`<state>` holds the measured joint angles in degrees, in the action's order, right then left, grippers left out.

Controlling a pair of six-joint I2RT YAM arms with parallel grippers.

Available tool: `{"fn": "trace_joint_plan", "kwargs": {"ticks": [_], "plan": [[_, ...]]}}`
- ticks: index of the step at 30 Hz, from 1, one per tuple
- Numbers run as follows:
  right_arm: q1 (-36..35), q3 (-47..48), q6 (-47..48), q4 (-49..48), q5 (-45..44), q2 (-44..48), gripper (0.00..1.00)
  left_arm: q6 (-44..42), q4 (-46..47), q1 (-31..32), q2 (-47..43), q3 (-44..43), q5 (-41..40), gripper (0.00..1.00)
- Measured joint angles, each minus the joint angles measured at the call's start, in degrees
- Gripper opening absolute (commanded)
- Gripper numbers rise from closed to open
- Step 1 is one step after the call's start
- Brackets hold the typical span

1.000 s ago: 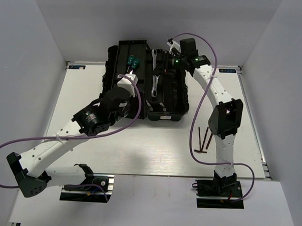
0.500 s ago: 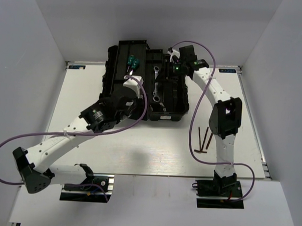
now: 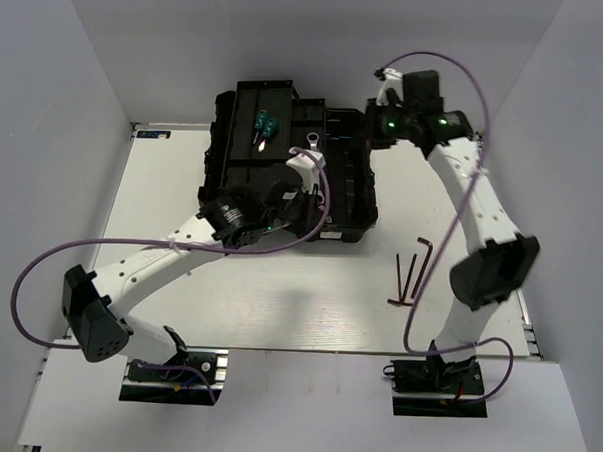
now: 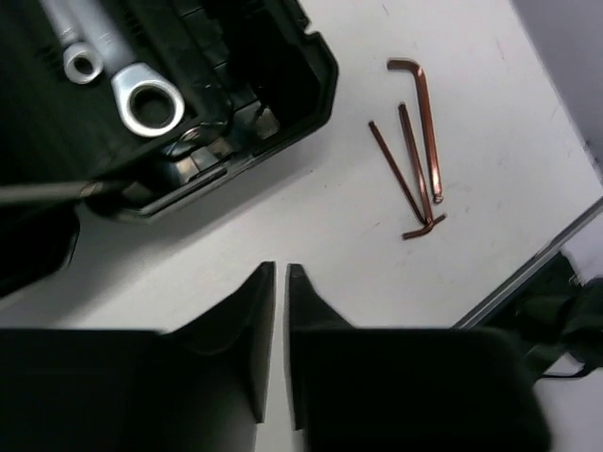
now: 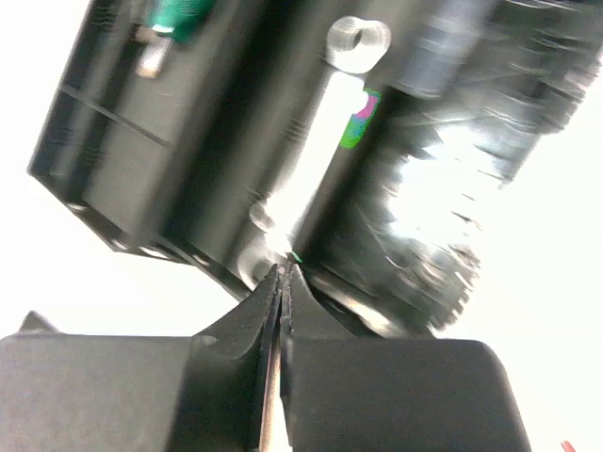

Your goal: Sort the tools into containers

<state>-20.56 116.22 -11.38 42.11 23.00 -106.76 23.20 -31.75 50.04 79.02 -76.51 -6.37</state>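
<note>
On the white counter [image 3: 279, 285] right of the black toolbox [image 3: 357, 218], three hex keys [image 3: 411, 276] are lying unsorted. Screwdrivers [image 3: 265, 124] and wrenches [image 4: 148, 97] are sitting in separate compartments, sorted by kind. The left tool [image 4: 281, 268] and right tool [image 5: 284, 270] are hovering by the box, pinched closed and empty.

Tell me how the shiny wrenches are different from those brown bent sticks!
The wrenches are silver; the hex keys are reddish-brown. The wrenches have round ring ends, while the hex keys are thin rods bent like an L. The wrenches lie inside the black toolbox; the hex keys lie outside it on the white table. Both are tools lying flat.
</note>
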Motion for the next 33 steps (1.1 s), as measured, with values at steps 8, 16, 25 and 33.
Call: {"fn": "trace_joint_plan", "kwargs": {"ticks": [8,16,25,33], "plan": [[6.8,-23.5,5.6,7.8,-16.7,19.8,0.13,-2.3,5.3,2.7,9.2,-1.6,7.9,0.23],[11.5,-49.4,8.7,13.3,-20.6,22.0,0.36,-3.5,7.0,5.2,11.5,-1.5,10.8,0.59],[15.3,-52.4,9.3,8.2,-20.2,18.4,0.38,-3.7,6.5,7.2,13.2,-1.5,11.4,0.62],[16.9,-52.4,8.8,5.7,-23.4,12.3,0.38,-2.7,6.0,8.5,13.6,-1.5,10.2,0.62]]}}
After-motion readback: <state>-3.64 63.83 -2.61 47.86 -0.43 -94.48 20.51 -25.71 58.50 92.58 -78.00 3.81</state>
